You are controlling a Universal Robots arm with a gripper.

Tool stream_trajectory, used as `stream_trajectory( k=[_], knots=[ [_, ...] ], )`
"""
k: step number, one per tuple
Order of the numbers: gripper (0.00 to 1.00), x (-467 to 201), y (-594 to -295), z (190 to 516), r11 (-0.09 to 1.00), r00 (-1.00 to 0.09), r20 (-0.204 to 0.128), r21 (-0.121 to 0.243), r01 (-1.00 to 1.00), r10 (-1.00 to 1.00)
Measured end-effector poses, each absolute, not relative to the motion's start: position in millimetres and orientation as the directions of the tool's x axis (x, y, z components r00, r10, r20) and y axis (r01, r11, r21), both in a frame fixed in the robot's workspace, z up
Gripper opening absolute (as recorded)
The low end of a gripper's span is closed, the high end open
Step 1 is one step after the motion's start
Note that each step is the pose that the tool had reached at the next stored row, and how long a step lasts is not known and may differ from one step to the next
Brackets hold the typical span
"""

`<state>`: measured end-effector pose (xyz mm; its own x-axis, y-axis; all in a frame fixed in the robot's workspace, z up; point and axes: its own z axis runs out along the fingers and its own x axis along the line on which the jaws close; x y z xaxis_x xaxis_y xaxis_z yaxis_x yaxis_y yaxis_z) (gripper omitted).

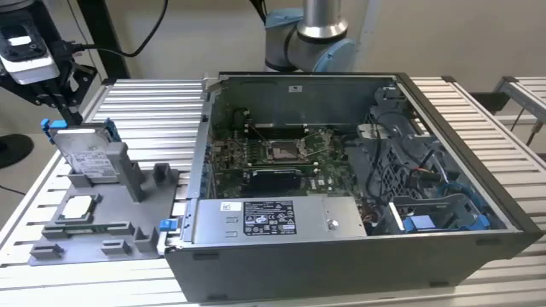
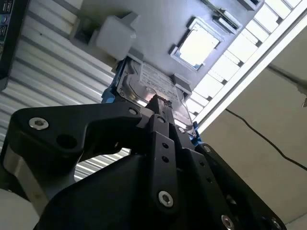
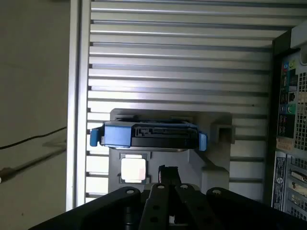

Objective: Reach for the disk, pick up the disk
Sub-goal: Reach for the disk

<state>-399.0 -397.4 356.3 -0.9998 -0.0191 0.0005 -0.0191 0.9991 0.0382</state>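
The disk [image 1: 85,157] is a silver-grey drive with a white label in a bright blue bracket. It stands tilted on edge in a grey holder [image 1: 128,176] at the exterior view's left. My gripper [image 1: 68,112] hangs just above the middle of the disk's upper edge, with its black fingers drawn together and nothing between them. In the second wrist view the gripper [image 2: 156,99] ends close over the disk [image 2: 148,79]. In the first wrist view the disk [image 3: 148,135] shows edge-on, a short way beyond the gripper [image 3: 168,169].
A small square silver chip [image 1: 77,208] lies in the grey holder in front of the disk. A large open computer case [image 1: 341,256] stands to the exterior view's right of the holder. The slatted metal table [image 1: 153,109] carries both, with its edge close behind the disk.
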Motion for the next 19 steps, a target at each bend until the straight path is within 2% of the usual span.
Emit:
stream_trajectory(
  k=[19],
  knots=[
    [0.0, -427.1, -380.6, 356.1, 0.999, -1.0, 0.001, 0.038, -0.019, -0.019]
  ],
)
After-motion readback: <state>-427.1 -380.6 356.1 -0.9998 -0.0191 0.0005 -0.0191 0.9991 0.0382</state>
